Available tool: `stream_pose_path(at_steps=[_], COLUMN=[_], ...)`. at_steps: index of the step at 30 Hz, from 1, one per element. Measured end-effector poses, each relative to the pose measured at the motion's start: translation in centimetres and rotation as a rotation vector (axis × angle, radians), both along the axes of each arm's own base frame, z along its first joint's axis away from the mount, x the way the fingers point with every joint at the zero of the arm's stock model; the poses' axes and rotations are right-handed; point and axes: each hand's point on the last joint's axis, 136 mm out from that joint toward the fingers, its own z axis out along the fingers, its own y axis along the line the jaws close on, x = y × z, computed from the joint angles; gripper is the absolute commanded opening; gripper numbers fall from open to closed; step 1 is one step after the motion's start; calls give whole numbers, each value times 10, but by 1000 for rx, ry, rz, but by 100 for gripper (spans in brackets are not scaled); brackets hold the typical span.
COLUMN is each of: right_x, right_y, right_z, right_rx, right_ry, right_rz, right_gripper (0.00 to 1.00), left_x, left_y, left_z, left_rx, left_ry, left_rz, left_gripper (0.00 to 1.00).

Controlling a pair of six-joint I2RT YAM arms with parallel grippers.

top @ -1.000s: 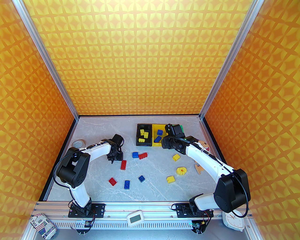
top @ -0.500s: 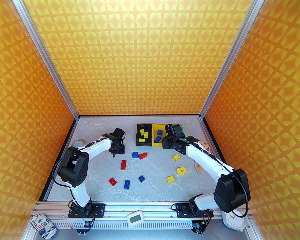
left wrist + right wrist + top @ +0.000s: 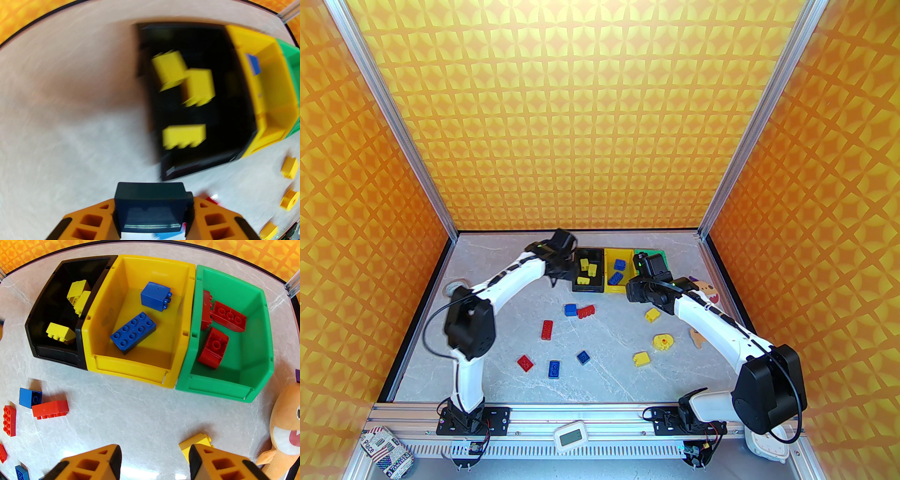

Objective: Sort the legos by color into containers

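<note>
My left gripper (image 3: 152, 207) is shut on a dark blue lego (image 3: 150, 199), raised just off the near-left corner of the black container (image 3: 187, 167); this view is blurred. The black container (image 3: 56, 357) holds three yellow legos (image 3: 59, 332). Two blue legos (image 3: 133, 333) lie in the yellow container (image 3: 131, 371), and red legos (image 3: 214, 347) in the green container (image 3: 220, 390). My right gripper (image 3: 154, 465) hangs open with nothing between its fingers, in front of the containers, and a yellow lego (image 3: 195, 442) lies by its right finger. Several loose legos lie on the table, among them blue (image 3: 570, 309), red (image 3: 547, 329) and yellow (image 3: 641, 359).
An orange plush monster (image 3: 286, 418) lies right of the green container, against the right wall. A white tape roll (image 3: 454, 287) sits at the left edge behind the left arm. A small white timer (image 3: 569, 437) rests on the front rail.
My left arm has swung from the left-middle of the table up and right to the black container, carrying the blue lego. The right arm drew back slightly.
</note>
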Motion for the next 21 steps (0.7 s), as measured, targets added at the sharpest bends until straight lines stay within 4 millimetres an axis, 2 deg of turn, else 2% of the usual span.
stream_pose_path(at_steps=[6, 9, 14, 19, 21], right_x=[-7, -13, -22, -25, -26], right_y=[-5, -7, -12, -14, -15], right_z=[7, 11, 9, 15, 20], right_rx=[4, 13, 11, 16, 20], right_ry=[-26, -40, -40, -58, -71], right_rz=[-17, -24, -34, -38, -39], right_gripper=[55, 56, 56, 57, 57], left_x=[16, 17, 25, 32, 38], left_y=[-48, -72, -112, -139, -145], left_z=[6, 8, 7, -4, -10], left_rx=[-43, -73, -146, -202, -214], left_ry=[-42, -66, -107, -117, -119], left_rz=[-52, -75, -104, -123, -121], left_gripper=[38, 38, 38, 39, 43])
